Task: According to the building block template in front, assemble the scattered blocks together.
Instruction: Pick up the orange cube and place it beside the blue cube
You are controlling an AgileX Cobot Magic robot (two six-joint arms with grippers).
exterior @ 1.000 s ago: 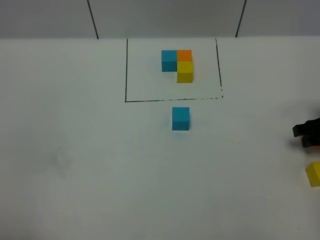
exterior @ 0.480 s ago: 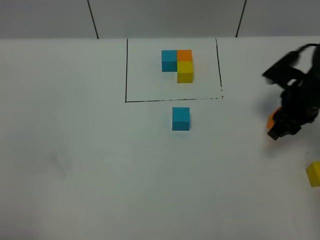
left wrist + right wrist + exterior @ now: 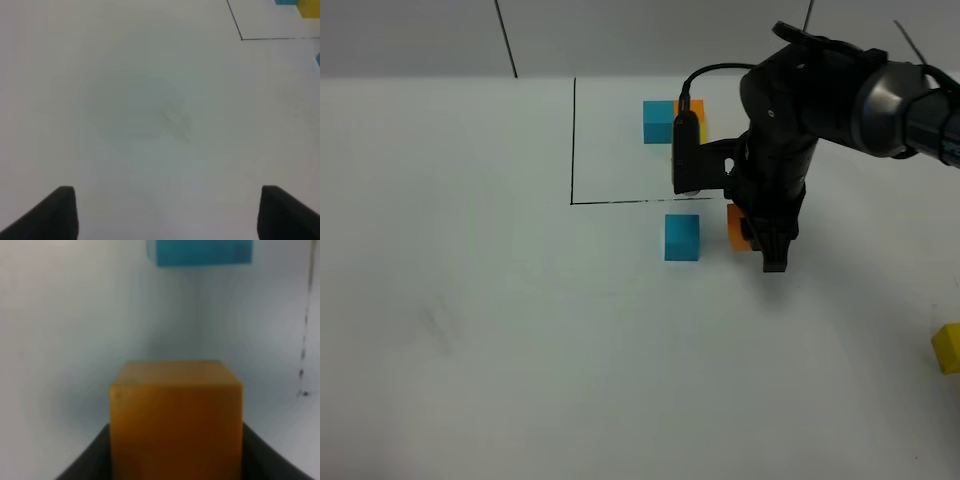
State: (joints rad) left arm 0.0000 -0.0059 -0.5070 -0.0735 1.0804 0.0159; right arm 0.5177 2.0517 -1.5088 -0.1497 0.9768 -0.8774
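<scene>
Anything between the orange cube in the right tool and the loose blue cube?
Nothing. Only bare table separates the orange cube from the loose blue cube. The right wrist view shows it, and the exterior high view agrees.

The right arm (image 3: 800, 100) hides much of the template (image 3: 658, 120), and the picture's edge crops the loose yellow cube (image 3: 948, 348).

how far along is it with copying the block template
Nothing is joined yet. The loose blue cube sits alone just outside the frame of the template. In hand: the right gripper is shut on the orange cube, beside the blue cube with a gap between. Left: close that gap, then fetch the yellow cube at the far right. The left gripper is open and empty.
</scene>
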